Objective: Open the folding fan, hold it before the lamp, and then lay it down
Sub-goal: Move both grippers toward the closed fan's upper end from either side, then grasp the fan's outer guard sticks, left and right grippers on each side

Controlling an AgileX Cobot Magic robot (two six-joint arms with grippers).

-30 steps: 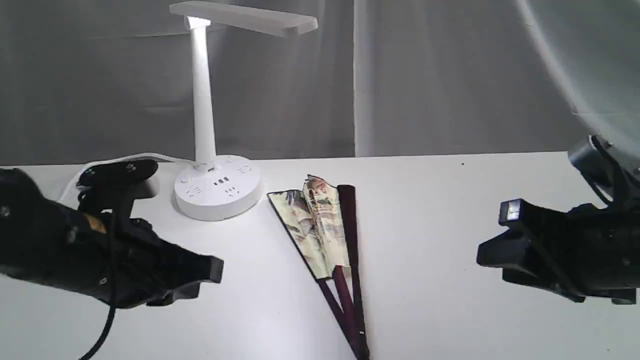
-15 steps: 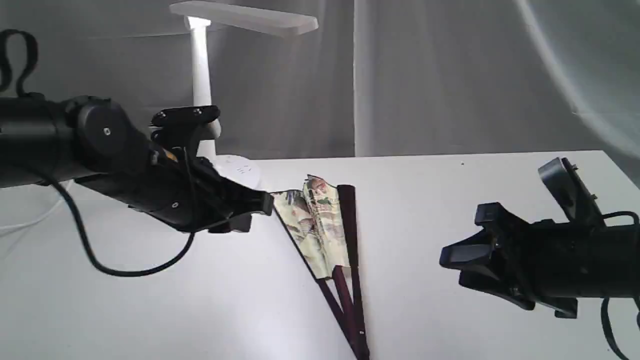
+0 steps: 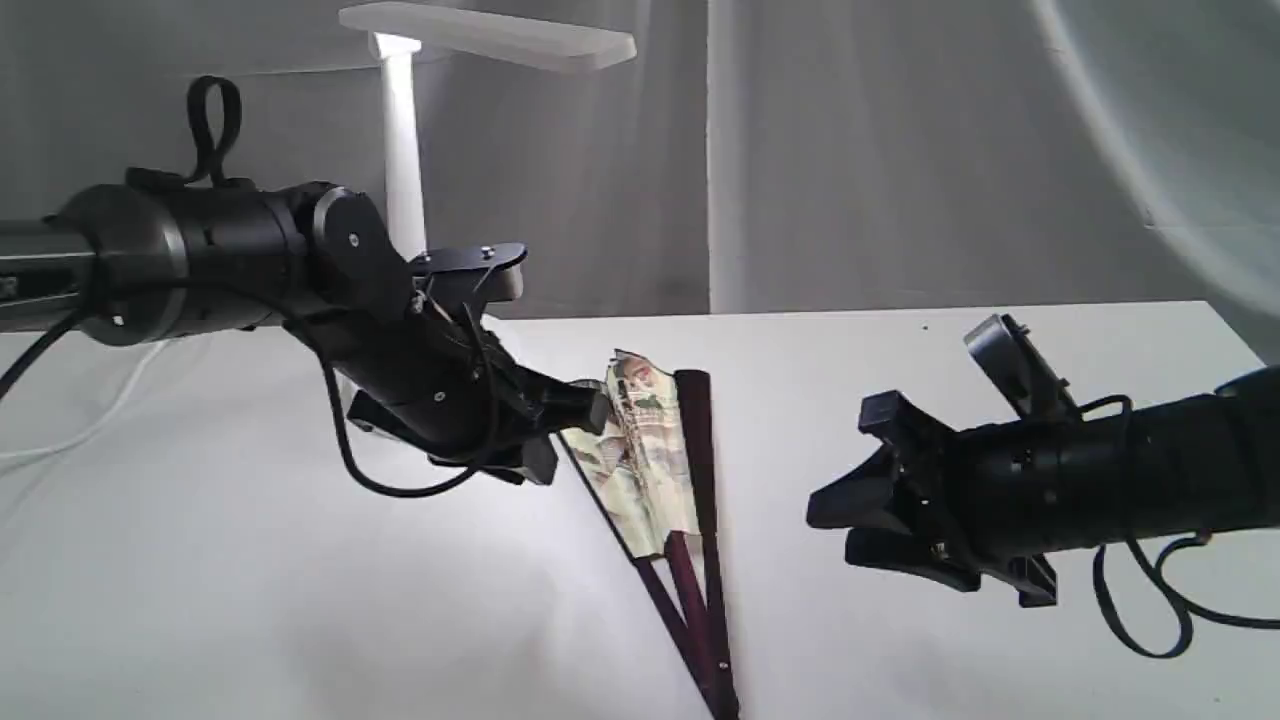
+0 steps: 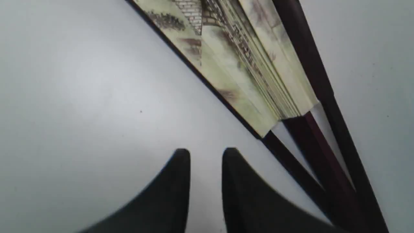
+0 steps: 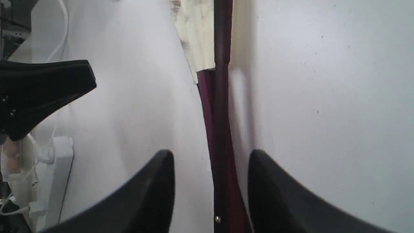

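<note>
White tabletop (image 3: 900, 640) fills the foreground before a grey curtain (image 3: 900, 150). At the back left stands the white plastic desk lamp (image 3: 403, 150), its tall slim stem rising to a flat bar-shaped head; its base is hidden behind the left arm. The black left gripper (image 4: 206, 152) hangs just above the table beside the fan's left edge, its fingers parted by a narrow gap with only bare tabletop showing between them. The black right gripper (image 5: 212, 153) hovers to the right of the fan with its fingers partly open, holding nothing; in its own wrist view the fan's ribs show through the gap. Between the two lies the folding fan (image 3: 645, 460), cream pleated paper painted with a landscape on dark maroon wooden ribs, flat on the table and only partly spread, its pivot end towards the camera.
</note>
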